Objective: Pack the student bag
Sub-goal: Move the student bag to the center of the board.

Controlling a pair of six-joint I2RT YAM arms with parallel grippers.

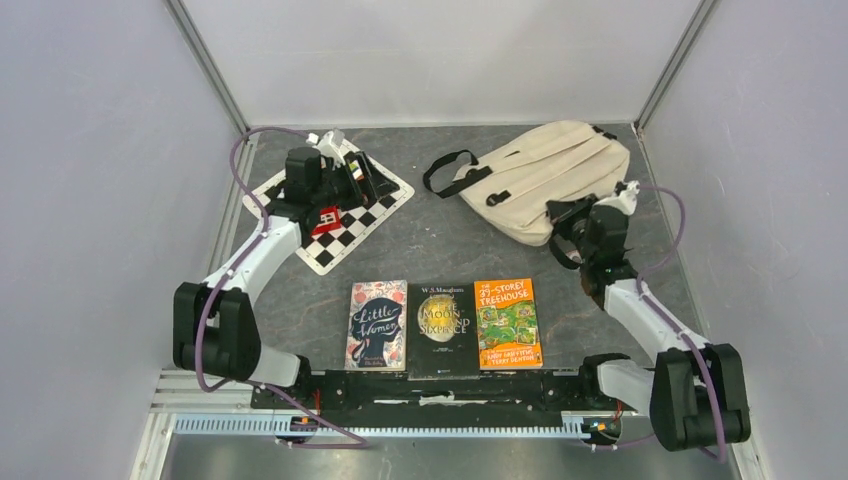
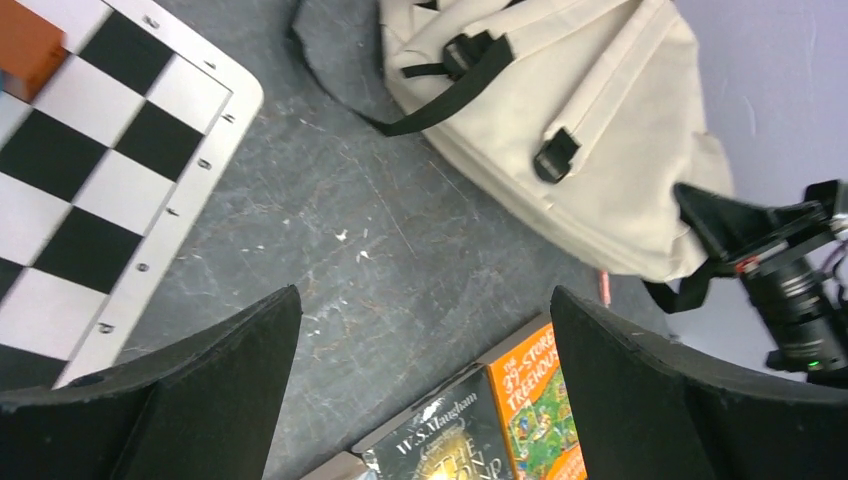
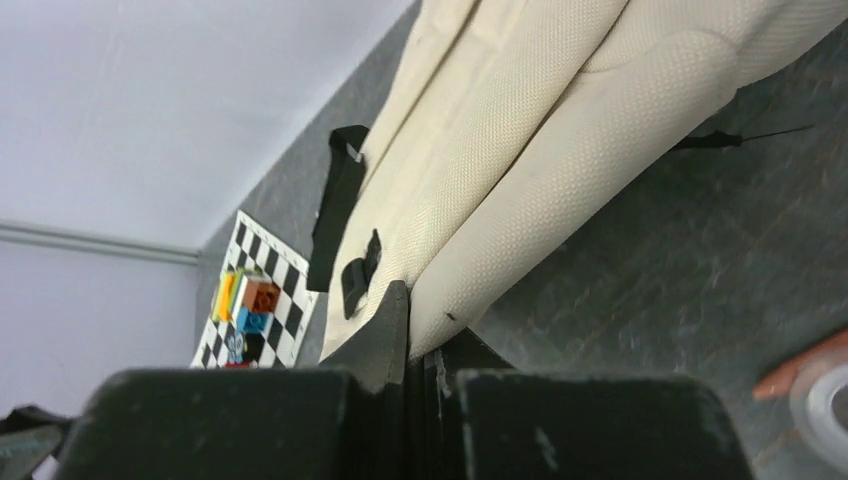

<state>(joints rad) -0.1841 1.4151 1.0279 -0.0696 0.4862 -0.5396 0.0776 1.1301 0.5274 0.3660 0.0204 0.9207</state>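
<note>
Canvas, cream with black straps, fills the far right corner of the table (image 1: 440,250), where the student bag (image 1: 545,175) is partly lifted. At its near edge the right gripper (image 3: 405,300) has its fingers pressed together; they hide whether fabric or a zip tab is pinched between them. The left gripper (image 2: 425,297) hangs over the chequered mat (image 1: 345,235) near the far left corner, fingers spread wide and holding nothing. Its arm hides part of the coloured blocks (image 3: 248,300) on the mat. Three books (image 1: 442,328) line the near edge, their smaller print unreadable.
</note>
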